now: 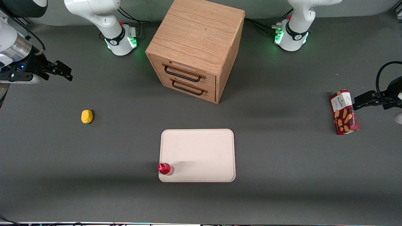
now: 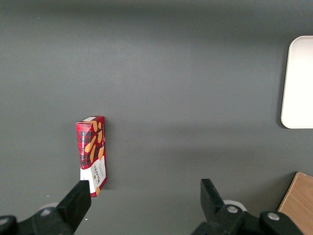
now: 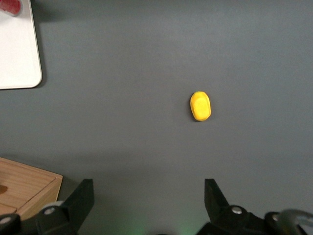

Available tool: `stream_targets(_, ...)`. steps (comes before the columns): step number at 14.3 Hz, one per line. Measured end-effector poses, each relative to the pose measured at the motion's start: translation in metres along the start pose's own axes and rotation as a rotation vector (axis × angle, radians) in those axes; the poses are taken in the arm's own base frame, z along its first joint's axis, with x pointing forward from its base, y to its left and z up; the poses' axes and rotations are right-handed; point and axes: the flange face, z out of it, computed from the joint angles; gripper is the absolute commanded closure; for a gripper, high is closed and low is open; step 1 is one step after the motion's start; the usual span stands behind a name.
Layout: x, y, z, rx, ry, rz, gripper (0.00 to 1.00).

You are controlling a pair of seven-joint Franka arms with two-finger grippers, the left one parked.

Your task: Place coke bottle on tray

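Gripper (image 1: 64, 72) hangs open above grey table (image 1: 282, 163); coke bottle (image 1: 165, 168) on tray (image 1: 201, 150).

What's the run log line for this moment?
coke bottle: upright on tray corner | hand: open, empty, raised at working arm's end of the table | task: placed

Wooden drawer cabinet (image 1: 196, 47) on grey table (image 1: 282, 163)

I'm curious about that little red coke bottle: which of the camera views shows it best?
The front view: the coke bottle stands upright on a near corner of the tray, whole and unobstructed. The right wrist view catches only a cropped red sliver; the left wrist view misses it. The gripper hangs open, away at the working arm's end.
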Motion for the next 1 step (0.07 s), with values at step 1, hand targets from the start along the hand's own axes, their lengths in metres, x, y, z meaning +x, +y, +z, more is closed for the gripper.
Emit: stream_targets(1, 0.0035, 0.0020, -0.0036, 0.001, 0.007, 0.005, 0.00)
